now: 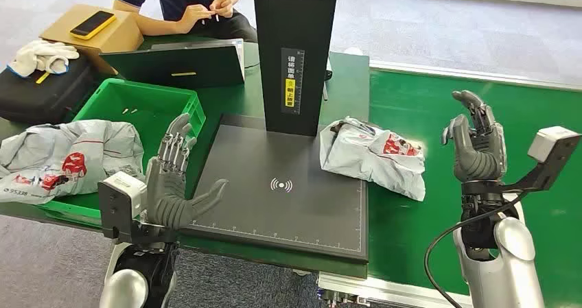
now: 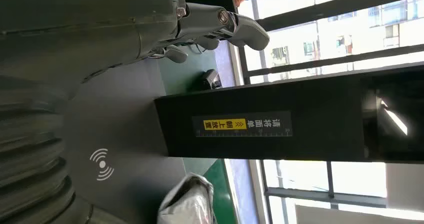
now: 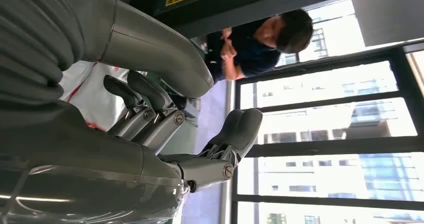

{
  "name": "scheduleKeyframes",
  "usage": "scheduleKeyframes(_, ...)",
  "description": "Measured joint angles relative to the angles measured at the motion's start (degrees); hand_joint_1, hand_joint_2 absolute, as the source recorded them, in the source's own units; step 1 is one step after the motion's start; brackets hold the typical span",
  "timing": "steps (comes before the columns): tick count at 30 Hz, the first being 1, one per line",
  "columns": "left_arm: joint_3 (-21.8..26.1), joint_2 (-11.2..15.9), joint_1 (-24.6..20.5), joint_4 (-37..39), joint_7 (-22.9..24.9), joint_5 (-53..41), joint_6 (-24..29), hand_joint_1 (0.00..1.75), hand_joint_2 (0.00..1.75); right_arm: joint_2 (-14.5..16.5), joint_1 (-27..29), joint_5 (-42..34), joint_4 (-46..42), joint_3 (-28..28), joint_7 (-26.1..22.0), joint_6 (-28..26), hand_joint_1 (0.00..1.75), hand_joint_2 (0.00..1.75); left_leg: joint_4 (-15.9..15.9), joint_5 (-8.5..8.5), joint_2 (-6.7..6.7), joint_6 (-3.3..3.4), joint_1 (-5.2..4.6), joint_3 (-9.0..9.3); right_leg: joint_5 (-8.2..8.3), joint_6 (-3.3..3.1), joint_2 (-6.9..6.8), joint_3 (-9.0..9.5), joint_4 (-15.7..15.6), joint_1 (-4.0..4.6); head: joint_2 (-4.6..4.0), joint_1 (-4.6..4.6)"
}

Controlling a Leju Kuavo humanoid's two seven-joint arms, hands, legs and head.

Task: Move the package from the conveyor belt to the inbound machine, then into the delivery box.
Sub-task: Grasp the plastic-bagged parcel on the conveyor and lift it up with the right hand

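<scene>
Nearest the robot, the left hand (image 1: 171,184) is raised at the front-left corner of the inbound machine's flat matte-black pad (image 1: 274,212), its jointed metal fingers spread and holding nothing. The right hand (image 1: 477,143) stands upright well to the right of the pad over the smooth green conveyor belt (image 1: 446,205), fingers apart and empty too. The package (image 1: 374,150), a crumpled grey plastic mailer bag with red print, lies at the pad's right edge, partly on the pad and partly on the belt, touching neither hand. A white wireless mark (image 1: 281,184) sits at the pad's middle, and a tall black rectangular column (image 1: 295,47) with a yellow label rises from its back edge. Left of the pad, a green plastic crate (image 1: 147,105) has another wrinkled grey bag (image 1: 65,157) draped over its near-left side. Behind it sits a person (image 1: 185,6).
</scene>
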Motion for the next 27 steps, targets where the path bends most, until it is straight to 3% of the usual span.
scheduleKeyframes(11,-0.04,0.0,-1.79,2.24,-1.49,1.14,-0.2,0.0,1.75,0.32,0.6,5.35,-5.47,2.18,-2.63,-5.24,1.75,1.75,0.0,0.0,0.0,0.0,0.01,0.02,0.0,0.0,0.0,0.01,0.0,0.01,0.02,0.0)
scheduleKeyframes(12,-0.05,0.0,-1.99,2.52,-1.59,1.25,-0.2,0.0,1.75,0.32,0.6,6.27,-5.57,2.49,-2.79,-6.21,1.63,1.75,0.0,0.0,0.0,0.0,0.01,0.02,0.0,0.0,0.0,0.01,0.0,0.01,0.02,0.0)
scheduleKeyframes(15,-0.11,0.0,-2.64,3.3,-1.78,1.55,-0.19,0.0,1.75,0.19,0.56,9.91,-5.59,3.34,-2.59,-9.92,0.32,1.75,0.0,0.0,0.0,0.0,0.01,0.02,0.0,0.0,0.0,0.01,0.0,0.01,0.01,-0.01)
scheduleKeyframes(16,-0.14,0.01,-2.86,3.55,-1.82,1.72,-0.14,0.0,1.75,-0.04,0.45,12.12,-5.45,3.63,-1.82,-11.49,0.0,1.75,0.0,0.0,0.0,0.0,0.0,0.01,0.0,0.0,0.0,0.02,0.0,0.0,0.0,-0.01)
scheduleKeyframes(20,-0.35,0.09,-3.61,4.46,-1.85,2.6,0.19,0.0,1.75,-2.56,-1.42,25.5,-1.61,5.03,6.34,-16.08,0.0,1.75,0.0,0.0,0.01,0.0,0.0,0.01,0.01,0.01,0.01,0.03,0.0,0.0,0.01,-0.01)
scheduleKeyframes(23,-0.57,0.22,-3.89,4.9,-1.64,3.11,0.28,0.0,1.75,-4.89,-4.71,34.06,6.73,5.53,14.8,-14.41,0.0,1.75,0.02,0.02,0.0,0.03,-0.01,0.02,0.04,0.04,0.0,0.05,0.0,-0.01,0.0,-0.01)
scheduleKeyframes(27,-0.78,0.4,-4.12,5.17,-1.22,3.46,0.28,0.0,1.75,-7.34,-9.09,39.49,20.11,5.67,16.98,-13.3,0.0,1.75,0.04,0.09,-0.05,0.11,-0.04,-0.01,0.08,0.1,-0.07,0.05,0.0,-0.02,0.01,0.01)
